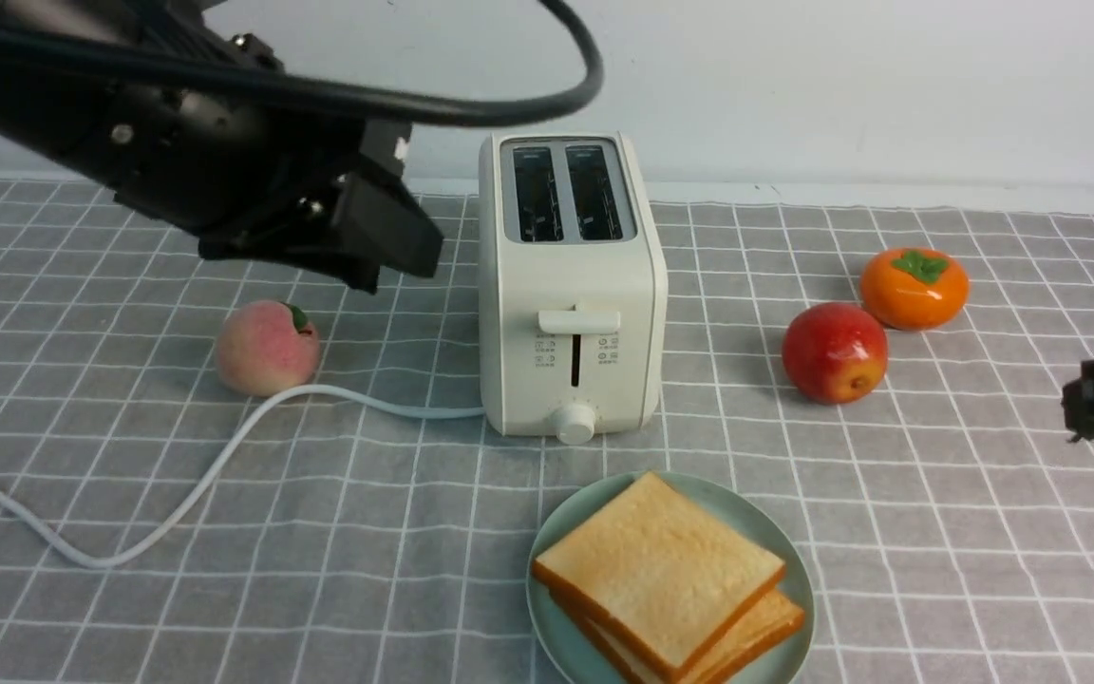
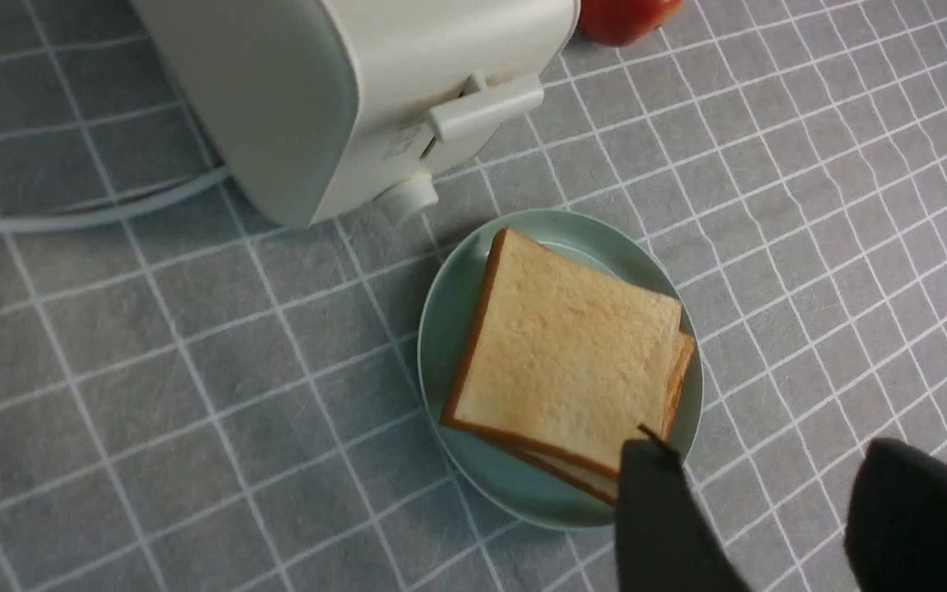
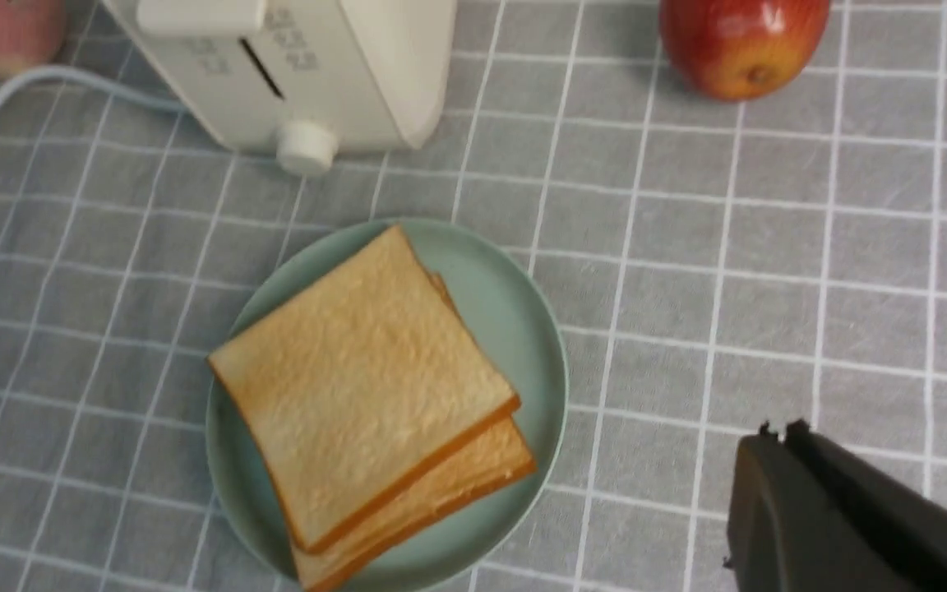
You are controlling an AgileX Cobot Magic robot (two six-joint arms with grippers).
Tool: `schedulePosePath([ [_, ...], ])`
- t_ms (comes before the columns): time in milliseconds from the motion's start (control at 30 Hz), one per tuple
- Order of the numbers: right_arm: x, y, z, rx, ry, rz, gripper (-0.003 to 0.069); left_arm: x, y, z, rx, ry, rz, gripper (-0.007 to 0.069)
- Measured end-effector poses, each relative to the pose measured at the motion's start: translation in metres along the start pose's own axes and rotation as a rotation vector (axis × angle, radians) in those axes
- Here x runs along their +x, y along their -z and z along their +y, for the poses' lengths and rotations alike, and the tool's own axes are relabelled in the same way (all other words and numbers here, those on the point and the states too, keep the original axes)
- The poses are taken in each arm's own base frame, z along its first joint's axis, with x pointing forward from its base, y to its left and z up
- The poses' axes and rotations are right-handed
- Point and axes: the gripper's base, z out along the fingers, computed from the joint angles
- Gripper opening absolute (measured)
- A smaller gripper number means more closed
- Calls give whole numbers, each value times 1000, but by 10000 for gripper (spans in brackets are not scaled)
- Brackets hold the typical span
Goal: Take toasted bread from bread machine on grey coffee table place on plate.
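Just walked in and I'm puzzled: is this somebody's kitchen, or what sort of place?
Likely a staged robot test table, not a real kitchen: a toaster, a plate of toast and an apple sit on a grey checked cloth, with a black robot arm overhead.

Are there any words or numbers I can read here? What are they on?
Tiny grey marks on the bread machine, beside its lever slot: too small and blurred to read.
Nothing else to read: no words or numbers on the plate, toasted bread, peach, apple or orange fruit.
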Motion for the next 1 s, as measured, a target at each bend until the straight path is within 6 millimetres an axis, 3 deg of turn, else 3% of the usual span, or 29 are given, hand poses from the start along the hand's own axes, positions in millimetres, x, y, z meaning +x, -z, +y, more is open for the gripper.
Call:
schedulePosePath([
  [67, -1, 0, -1, 9, -5, -7, -20, 5, -2, 3, -5, 22, 13, 178],
  [100, -1, 0, -2, 22, -15, -13, -20, 14, -7, 7, -13, 45, 39, 90],
  [133, -1, 0, -2, 24, -18, -13, -20, 15, -8, 8, -13, 46, 42, 81],
  [200, -1, 2, -2, 22, -56, -21, -20, 26, -12, 12, -22, 67, 62, -13],
  [333, 5, 21, 4, -52, -146, -68, -19, 34, 6, 5, -15, 59, 1, -14],
  [467, 24, 52, 4, -83, -62, -184, -17, 46, 39, -9, 2, 37, -66, -14],
  [500, 25, 51, 3, -80, -55, -179, -16, 46, 40, -10, 4, 34, -69, -14],
  [533, 39, 63, 0, -74, 5, -252, -15, 56, 52, -12, -10, 54, -76, -14],
  [667, 72, 71, -9, -63, 54, -358, -15, 85, 64, -9, -54, 89, -46, -14],
  [700, 91, 70, -14, -65, 59, -410, -12, 105, 67, -5, -80, 99, -20, -14],
  [800, 129, 57, -24, -75, 34, -467, -9, 147, 71, 3, -99, 150, -9, -14],
  [833, 131, 54, -25, -73, 30, -457, -9, 150, 71, 4, -99, 153, -10, -14],
  [900, 156, 41, -32, -79, 7, -479, -8, 180, 72, 10, -91, 202, -49, -14],
  [1000, 175, 25, -39, -58, 27, -521, -5, 210, 70, 17, -70, 254, -120, -14],
])
